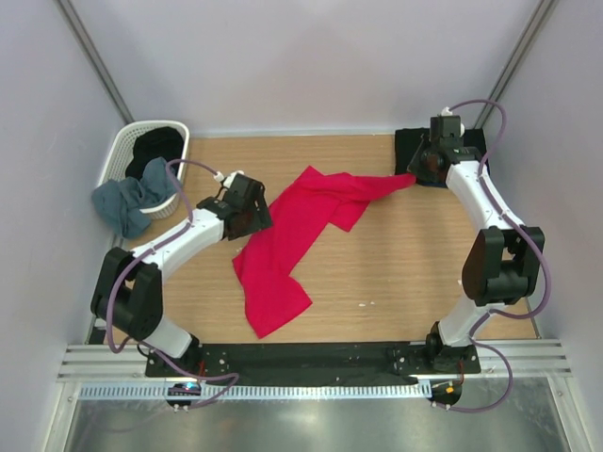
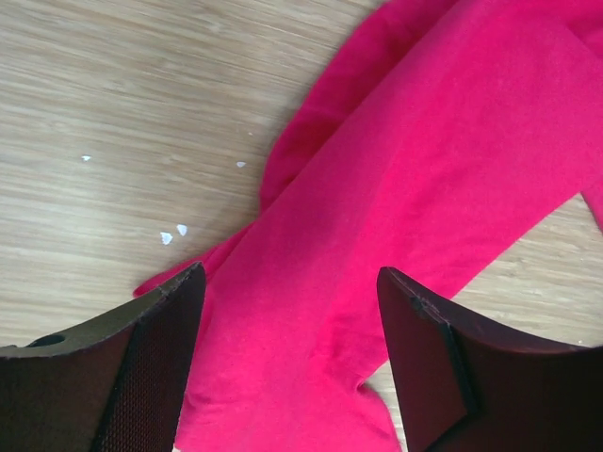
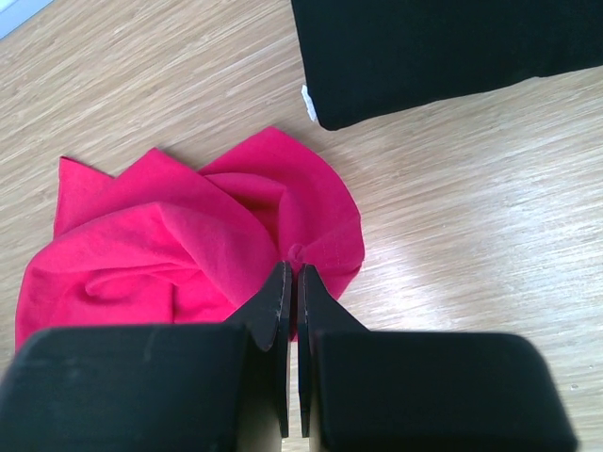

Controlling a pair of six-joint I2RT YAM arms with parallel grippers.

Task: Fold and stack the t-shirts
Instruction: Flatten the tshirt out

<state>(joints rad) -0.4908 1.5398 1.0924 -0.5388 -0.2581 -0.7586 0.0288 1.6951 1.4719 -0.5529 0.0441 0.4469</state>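
Pinching a bunched corner of the red tee [image 1: 283,245] w/ my R gripper [image 3: 292,273]: fingers pressed together, cloth gathered into a little knot right at the tips, folds fanning out from there over the table [image 1: 396,273]. That pinch sits at the far R of the table, just beside the folded black tee [image 3: 443,47], which lies flat in the far R corner. The two cloths are near each other, but the wrist view shows a strip of bare wood btwn them. From the pinched corner the red tee runs diagonally toward the near L as a long crumpled band, widest approx mid-table, w/ one end lying toward the near edge. My L gripper [image 2: 290,275] hangs over the L side of that band, fingers spread wide, nothing btwn them, red cloth below. The tips don't touch it. A few white specks [image 2: 174,234] lie on the wood beside the cloth edge. Far L corner: white basket [image 1: 115,155] w/ a black tee [image 1: 155,149] inside, and a grey-blue tee [image 1: 127,202] draped over its near rim, hanging down outside.
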